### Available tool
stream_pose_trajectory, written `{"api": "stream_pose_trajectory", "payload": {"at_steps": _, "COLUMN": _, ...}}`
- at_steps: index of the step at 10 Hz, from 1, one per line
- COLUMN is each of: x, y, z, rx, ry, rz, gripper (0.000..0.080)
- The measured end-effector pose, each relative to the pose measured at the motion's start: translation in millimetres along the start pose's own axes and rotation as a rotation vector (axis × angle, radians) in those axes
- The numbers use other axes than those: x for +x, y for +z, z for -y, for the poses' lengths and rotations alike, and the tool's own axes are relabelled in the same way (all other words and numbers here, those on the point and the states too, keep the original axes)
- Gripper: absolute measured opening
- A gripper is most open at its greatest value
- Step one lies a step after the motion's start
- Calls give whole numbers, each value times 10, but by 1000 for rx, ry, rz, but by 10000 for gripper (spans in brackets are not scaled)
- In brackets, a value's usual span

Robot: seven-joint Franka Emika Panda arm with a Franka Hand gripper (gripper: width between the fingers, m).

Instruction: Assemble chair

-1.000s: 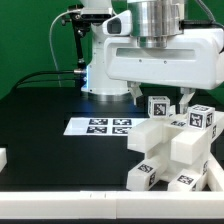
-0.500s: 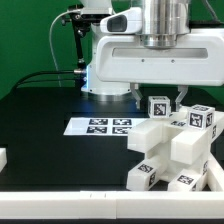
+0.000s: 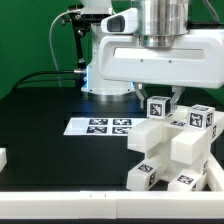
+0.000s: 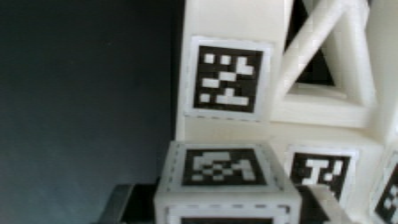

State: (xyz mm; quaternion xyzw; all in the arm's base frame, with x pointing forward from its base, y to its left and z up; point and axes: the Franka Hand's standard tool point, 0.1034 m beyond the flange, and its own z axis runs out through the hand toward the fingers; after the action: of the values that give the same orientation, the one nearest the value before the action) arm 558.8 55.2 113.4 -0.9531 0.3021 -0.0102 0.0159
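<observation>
Just above the white chair assembly (image 3: 172, 145), the hand (image 3: 158, 96) hangs under the big white wrist housing at about 3 o'clock in the exterior view. One dark finger (image 3: 133, 92) shows at one side and another near the top tagged block (image 3: 159, 106), which sits between them. The fingers press on this block and grip it. The chair assembly stands on the black tabletop (image 3: 40, 125) at about 4 o'clock, with several marker tags on its blocks. The marker board (image 3: 100, 126) lies flat near the centre, just beside the assembly. A small white part (image 3: 3, 158) rests at 8 o'clock. In the wrist view, a tagged white post (image 4: 231, 75) and a tagged block (image 4: 222, 170) fill the middle and right of the picture.
</observation>
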Motion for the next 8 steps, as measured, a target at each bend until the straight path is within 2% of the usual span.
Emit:
{"api": "stream_pose_trajectory", "payload": {"at_steps": 3, "x": 4, "y": 2, "z": 1, "rx": 16, "ry": 336, "rz": 14, "gripper": 277}}
{"api": "stream_pose_trajectory", "payload": {"at_steps": 4, "x": 3, "y": 7, "z": -3, "rx": 29, "ry": 459, "rz": 25, "gripper": 277}}
{"api": "stream_pose_trajectory", "payload": {"at_steps": 6, "x": -8, "y": 40, "z": 1, "rx": 80, "ry": 739, "rz": 35, "gripper": 277}}
{"api": "stream_pose_trajectory", "payload": {"at_steps": 8, "x": -13, "y": 50, "z": 13, "rx": 92, "ry": 890, "rz": 56, "gripper": 273}}
